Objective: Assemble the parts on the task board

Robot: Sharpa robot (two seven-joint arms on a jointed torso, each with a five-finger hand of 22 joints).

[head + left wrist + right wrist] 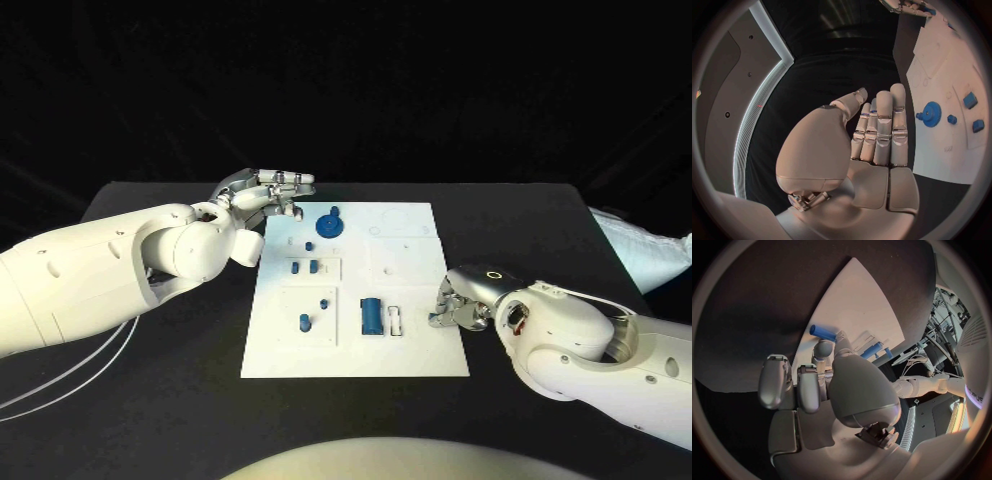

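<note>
- The task board (389, 345), a white plate, lies flat in the middle of the black table (159, 385), its long side running away from the robot.
- At about 11 o'clock on the board sits the blue gear (330, 224), lying flat near the far left corner; the left wrist view picks it up too (931, 113), with small blue pieces just beside it.
- The left hand (267, 197) sits at the board's far left corner, at roughly 10 o'clock from the board's centre, just beside the gear but apart from it.
- The left hand's fingers (882, 122) are stretched out straight and side by side, the palm bare, nothing held.
- Two small blue pegs (302, 267) rest left of centre on the board, close together, and one more blue peg (304, 321) lies at about 8 o'clock.
- The blue cylinder (371, 315) lies near the middle of the near half, at about 6 o'clock, long axis pointing away from the robot.
- The right hand (459, 303) is down at the board's right edge, about 4 o'clock, near the cylinder yet clear of it.
- In the right wrist view the right hand's fingers (776, 382) are curled inward; a small blue piece is held at their fingertips, and the blue cylinder (824, 332) lies beyond them on the board.
</note>
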